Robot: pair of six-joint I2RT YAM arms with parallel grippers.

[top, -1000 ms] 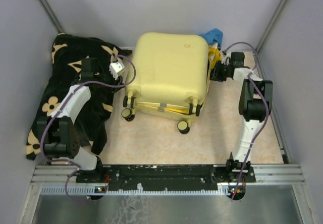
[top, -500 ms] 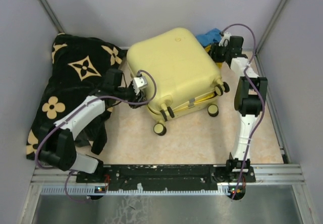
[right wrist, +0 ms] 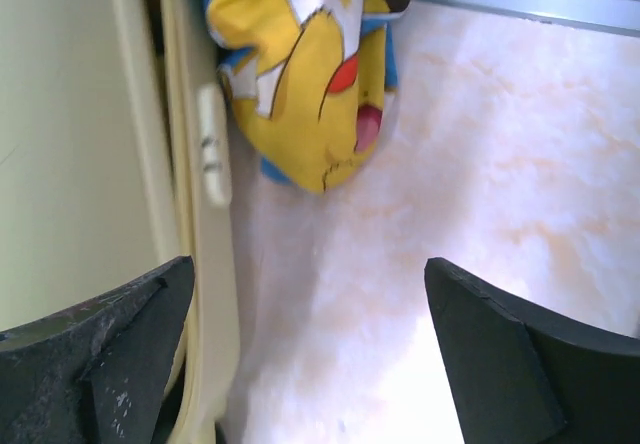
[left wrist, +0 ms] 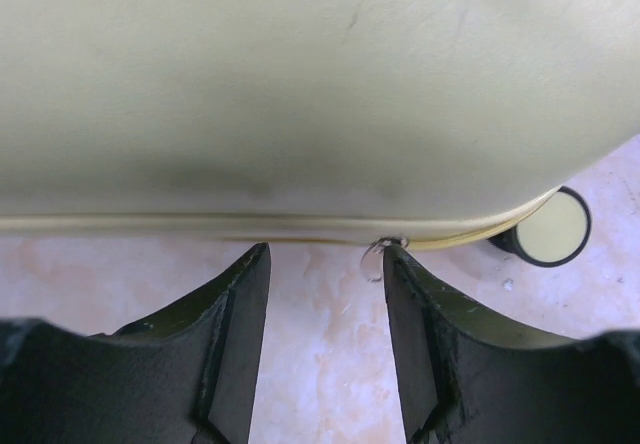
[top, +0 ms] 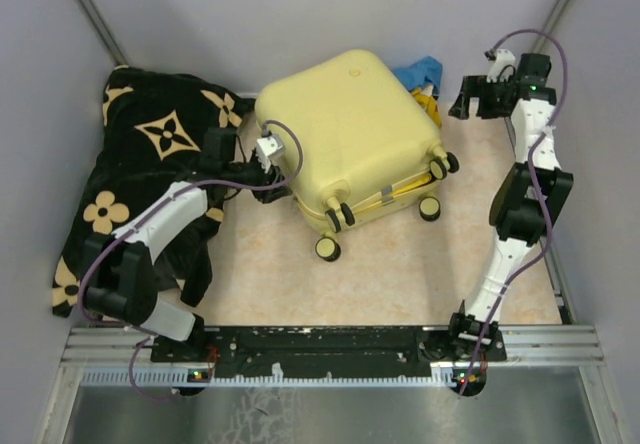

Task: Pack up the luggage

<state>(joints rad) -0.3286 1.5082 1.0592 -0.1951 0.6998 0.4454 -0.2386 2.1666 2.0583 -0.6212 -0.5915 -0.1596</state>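
The luggage [top: 345,134] is a pale-yellow hard-shell suitcase lying closed and turned at an angle, its black wheels [top: 327,249] facing the near side. My left gripper [top: 272,176] is at its left edge. In the left wrist view the left gripper [left wrist: 325,264] is open just short of the shell [left wrist: 300,84], with only bare floor between the fingers and a small zipper pull [left wrist: 375,259] by the right one. My right gripper [top: 462,104] is raised to the right of the luggage. In its wrist view the right gripper [right wrist: 310,284] is wide open and empty, beside the case's side [right wrist: 70,134].
A black blanket with tan flowers [top: 150,154] is heaped at the left, under my left arm. A blue and yellow printed cloth [top: 422,72] sticks out at the far right corner of the case, and the same cloth [right wrist: 310,74] shows ahead of my right gripper. Grey walls enclose the floor.
The luggage has swung round, its wheels moving right. My right gripper opened wide and drew back up to the right. My left gripper came in against the case's left edge.
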